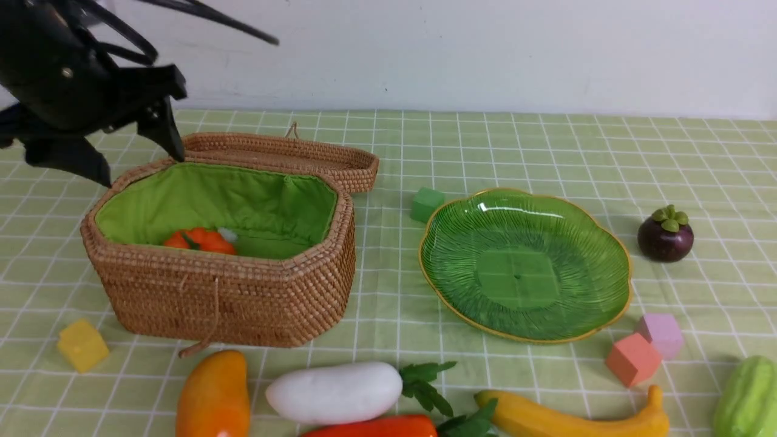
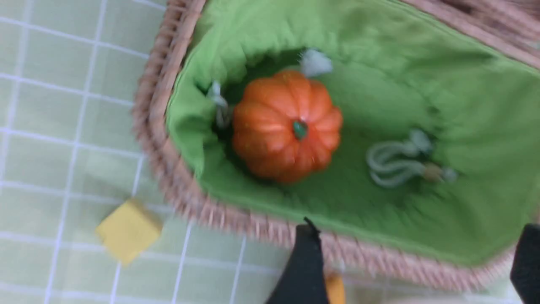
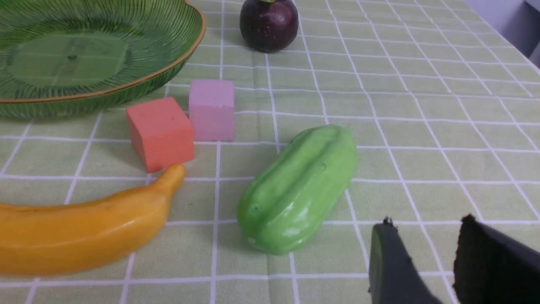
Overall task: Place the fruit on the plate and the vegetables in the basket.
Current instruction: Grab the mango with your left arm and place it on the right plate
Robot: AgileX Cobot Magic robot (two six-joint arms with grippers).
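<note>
Front view, clock directions with 12 o'clock pointing away from the robot.

Left end effector point(image 1: 142, 170): we see it above the 10 o'clock rim of the basket point(image 1: 230, 297). Its two black fingers are spread wide and there is nothing between them. Its wrist view looks down into the green lining.

Right end effector point(image 3: 426, 220): it shows only in its own wrist view, low over the cloth near the gourd point(image 1: 749, 397). We note a moderate gap between the fingers, and they grip nothing.

Basket: it sits at 9 o'clock of the plate point(image 1: 522, 267), well apart from it. The lid point(image 1: 285, 152) is swung open and lies at the basket's 12 o'clock side. The pumpkin point(image 1: 200, 241) rests on the lining toward the 9 o'clock end, stem up, with a pale cord point(image 2: 396, 164) lying beside it.

Vegetables on the worktop point(image 1: 546, 145):
- The radish point(image 1: 334, 391) is at 6 o'clock of the basket, with its leaves pointing to 3 o'clock.
- The carrot-like piece point(image 1: 376, 428) is just in front of the radish at the near edge and is partly cut off.
- The gourd is at 4 o'clock of the plate.

Fruit, all on the cloth outside the plate:
- The mango point(image 1: 213, 394) is at 6 o'clock of the basket.
- The banana point(image 1: 570, 419) is at 6 o'clock of the plate.
- The mangosteen point(image 1: 665, 233) is at 3 o'clock of the plate, near the rim but apart from it.

Cubes:
- The green cube point(image 1: 427, 204) is at 10 o'clock of the plate.
- The yellow cube point(image 1: 82, 345) is at 8 o'clock of the basket.
- The salmon cube point(image 1: 631, 358) and the pink cube point(image 1: 660, 334) sit side by side at 4 o'clock of the plate. The banana's tip is almost at the salmon cube.
</note>
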